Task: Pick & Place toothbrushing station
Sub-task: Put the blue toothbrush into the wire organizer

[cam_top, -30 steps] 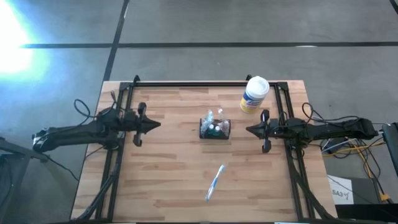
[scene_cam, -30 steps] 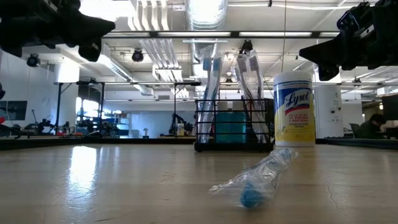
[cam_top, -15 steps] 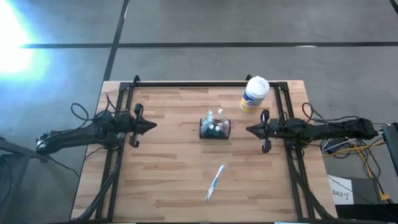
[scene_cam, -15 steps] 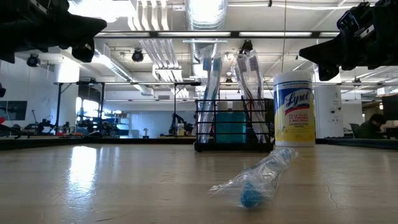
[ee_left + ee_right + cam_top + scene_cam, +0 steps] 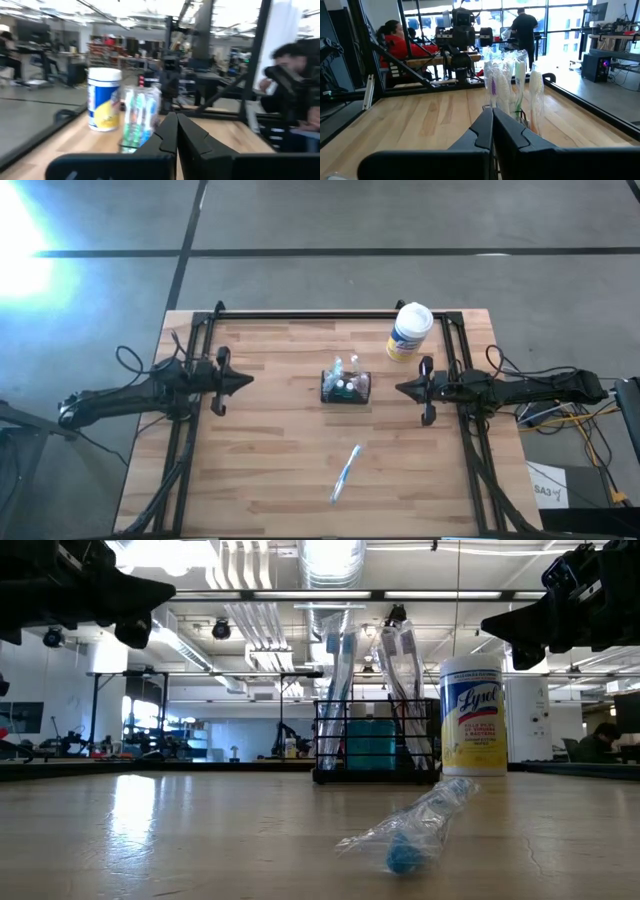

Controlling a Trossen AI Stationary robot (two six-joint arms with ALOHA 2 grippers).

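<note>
The toothbrushing station (image 5: 346, 386), a small black wire-mesh caddy, stands by its base on the middle of the wooden table. Wrapped toothbrushes (image 5: 340, 690) stand upright in it. It also shows in the left wrist view (image 5: 137, 122) and the right wrist view (image 5: 512, 87). My left gripper (image 5: 250, 380) hovers shut above the table, left of the caddy and pointing level at it. My right gripper (image 5: 398, 389) hovers shut to the caddy's right, also pointing level at it. Neither touches anything.
A white canister with a yellow label (image 5: 408, 332) stands at the far right, behind my right gripper. One wrapped toothbrush (image 5: 346, 473) lies flat on the table nearer the front edge. Black rails (image 5: 330, 315) run along the table's far, left and right sides.
</note>
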